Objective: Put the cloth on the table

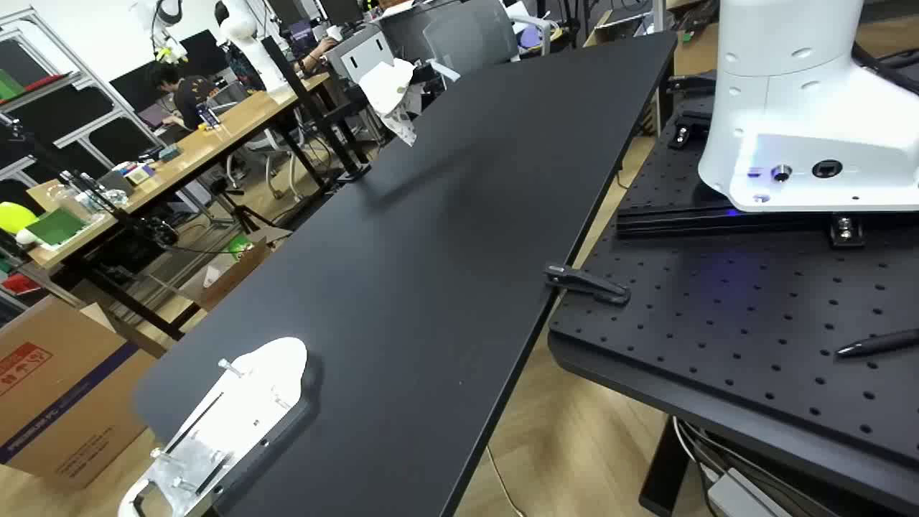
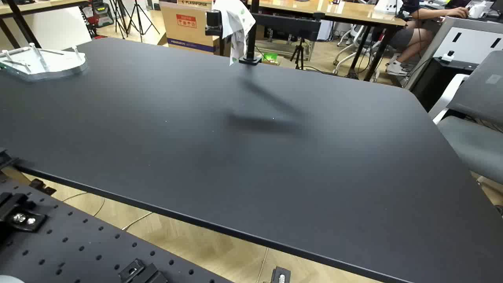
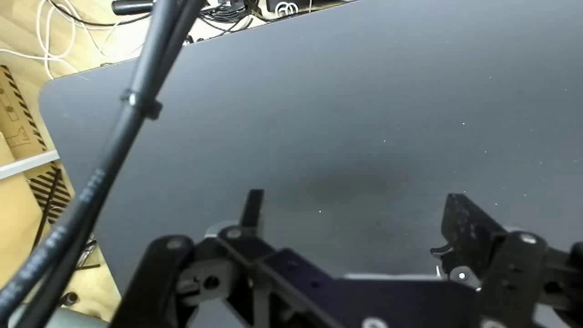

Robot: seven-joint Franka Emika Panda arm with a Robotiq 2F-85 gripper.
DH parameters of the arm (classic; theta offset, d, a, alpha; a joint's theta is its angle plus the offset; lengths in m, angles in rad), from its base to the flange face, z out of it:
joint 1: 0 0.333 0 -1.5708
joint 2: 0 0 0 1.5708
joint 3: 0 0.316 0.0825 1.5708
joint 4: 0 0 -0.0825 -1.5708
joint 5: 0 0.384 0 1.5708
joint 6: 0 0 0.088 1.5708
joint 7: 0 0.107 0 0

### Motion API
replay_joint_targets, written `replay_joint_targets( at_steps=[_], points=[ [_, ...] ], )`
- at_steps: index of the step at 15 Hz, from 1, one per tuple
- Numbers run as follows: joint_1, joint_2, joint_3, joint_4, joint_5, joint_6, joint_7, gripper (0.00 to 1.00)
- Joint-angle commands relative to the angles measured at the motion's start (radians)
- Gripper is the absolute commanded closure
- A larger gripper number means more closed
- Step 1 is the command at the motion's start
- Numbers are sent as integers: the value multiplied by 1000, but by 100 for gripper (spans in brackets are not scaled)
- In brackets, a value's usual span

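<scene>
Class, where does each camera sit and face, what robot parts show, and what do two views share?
Exterior view: high near the pale fixture, facing along the table; robot base shows.
Exterior view: high by the perforated plate, facing across the table; a white sliver, possibly robot.
Wrist view: wrist-mounted, facing down past the open gripper at the table.
Shared in both exterior views: table, fixture, white cloth.

Both exterior views angled down, sharing table (image 2: 251,165), wrist view downward, close behind claw (image 3: 354,200)
</scene>
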Motion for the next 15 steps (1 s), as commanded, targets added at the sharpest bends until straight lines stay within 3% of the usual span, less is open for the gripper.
replay_joint_targets(
  at_steps=[1,12,15],
  points=[
    [11,1,-9,3,-5,-1,4,0],
    [11,0,-9,4,-5,1,4,0],
    [16,58,-8,18,3,66,18,0]
  ],
)
